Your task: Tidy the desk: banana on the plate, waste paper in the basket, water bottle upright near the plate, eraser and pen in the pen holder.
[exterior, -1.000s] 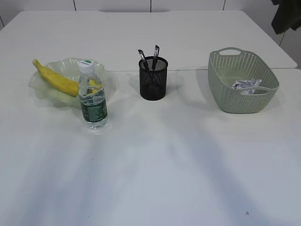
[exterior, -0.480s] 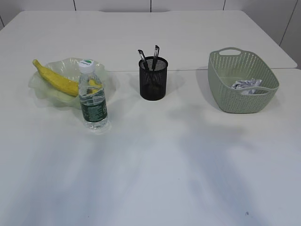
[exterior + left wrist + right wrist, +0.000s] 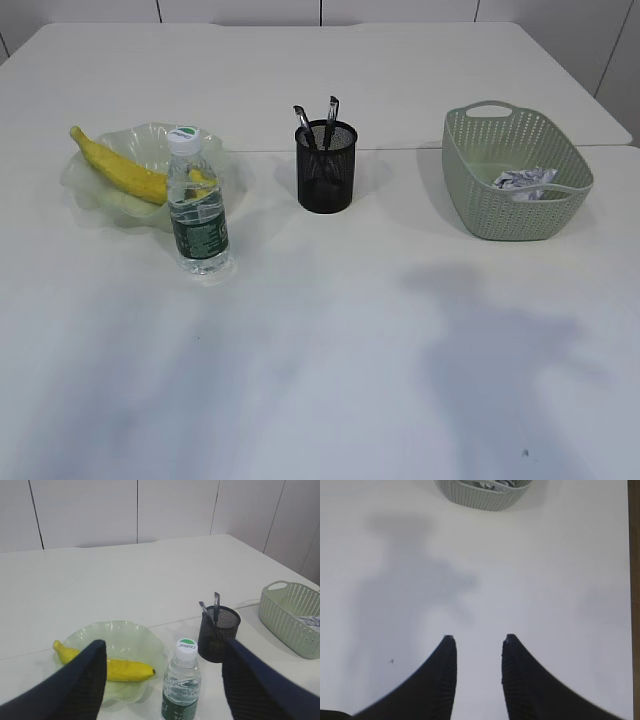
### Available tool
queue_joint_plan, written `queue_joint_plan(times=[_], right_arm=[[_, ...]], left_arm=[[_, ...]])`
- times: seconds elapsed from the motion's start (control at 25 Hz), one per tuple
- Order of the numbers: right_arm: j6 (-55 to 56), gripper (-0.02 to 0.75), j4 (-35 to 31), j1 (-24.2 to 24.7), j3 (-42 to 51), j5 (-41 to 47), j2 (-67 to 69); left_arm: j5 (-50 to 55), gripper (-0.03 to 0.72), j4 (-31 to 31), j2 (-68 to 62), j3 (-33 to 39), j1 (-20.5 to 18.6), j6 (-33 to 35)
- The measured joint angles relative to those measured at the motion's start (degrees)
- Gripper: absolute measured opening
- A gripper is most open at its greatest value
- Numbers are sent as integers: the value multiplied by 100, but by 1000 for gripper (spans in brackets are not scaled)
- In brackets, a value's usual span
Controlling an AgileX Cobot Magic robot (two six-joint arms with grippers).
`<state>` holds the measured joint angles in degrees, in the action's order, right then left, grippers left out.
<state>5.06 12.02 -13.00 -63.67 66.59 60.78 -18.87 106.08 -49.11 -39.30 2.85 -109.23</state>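
A yellow banana point(image 3: 120, 168) lies on the pale green plate point(image 3: 95, 195). A clear water bottle point(image 3: 198, 205) with a white cap stands upright just right of the plate. The black mesh pen holder point(image 3: 325, 168) holds two dark pens point(image 3: 316, 122); no eraser shows. Crumpled waste paper point(image 3: 525, 181) lies inside the green basket point(image 3: 480, 215). Neither gripper shows in the exterior view. In the left wrist view my left gripper point(image 3: 165, 652) is wide open and empty, raised in front of the banana point(image 3: 122, 669), bottle point(image 3: 182, 682) and holder point(image 3: 218, 635). My right gripper point(image 3: 477, 639) is open and empty over bare table.
The white table point(image 3: 330, 350) has a seam point(image 3: 400, 149) running across behind the objects. The basket point(image 3: 480, 492) sits at the top edge of the right wrist view. The table's right edge point(image 3: 629, 580) shows there.
A dark shape at the top right corner has left the exterior view. The arm shadows on the table have shifted toward the front. The objects have not moved.
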Motion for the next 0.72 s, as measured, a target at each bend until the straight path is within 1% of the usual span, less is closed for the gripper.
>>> queue_joint_plan(times=[0.08, 0.24, 0.44, 0.56, 0.72], right_arm=[[69, 250, 13, 0, 212, -50, -212], [236, 307, 64, 0, 633, -158, -650], [296, 321, 85, 0, 976, -170, -1346], [305, 322, -60, 0, 1154, -157, -1795], [107, 323, -533, 0, 1238, -63, -2295]], left_arm=[[-10, 506, 0, 0, 0, 0, 0], [-10, 506, 0, 0, 0, 0, 0], [-10, 506, 0, 0, 0, 0, 0], [-10, 506, 0, 0, 0, 0, 0], [-10, 506, 0, 0, 0, 0, 0]])
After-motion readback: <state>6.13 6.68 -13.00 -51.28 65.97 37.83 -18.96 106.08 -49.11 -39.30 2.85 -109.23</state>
